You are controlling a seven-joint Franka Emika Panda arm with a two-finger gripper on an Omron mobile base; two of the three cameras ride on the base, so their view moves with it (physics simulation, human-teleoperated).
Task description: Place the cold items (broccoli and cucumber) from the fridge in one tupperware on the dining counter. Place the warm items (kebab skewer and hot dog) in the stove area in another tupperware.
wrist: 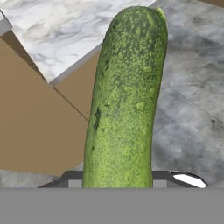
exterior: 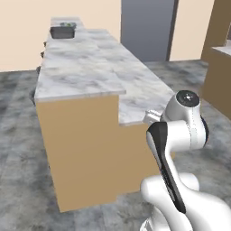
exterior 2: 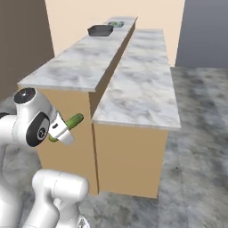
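The hand (exterior 2: 62, 129) is pinching the cucumber (exterior 2: 73, 121), which is sticking out from the white wrist toward 2 o'clock in the right base view. Through the hand camera the cucumber (wrist: 124, 100) is running from 6 o'clock up to 12 o'clock, bumpy green skin, its lower end sitting between the fingertips, which are mostly hidden behind it.

The arm is folding up beside the near end of the counter (exterior 2: 138, 84). The cucumber is hanging in the air off the counter's tan end panel, not touching it, below the level of the marble top.

The counter is running away in two levels, a higher marble slab (exterior: 76, 67) and a lower one alongside it. At the far end of the higher slab, around 11 o'clock in both base views, a dark tupperware (exterior 2: 100, 30) is sitting, with a second container (exterior 2: 116, 24) just behind it showing something green inside; too small to name.
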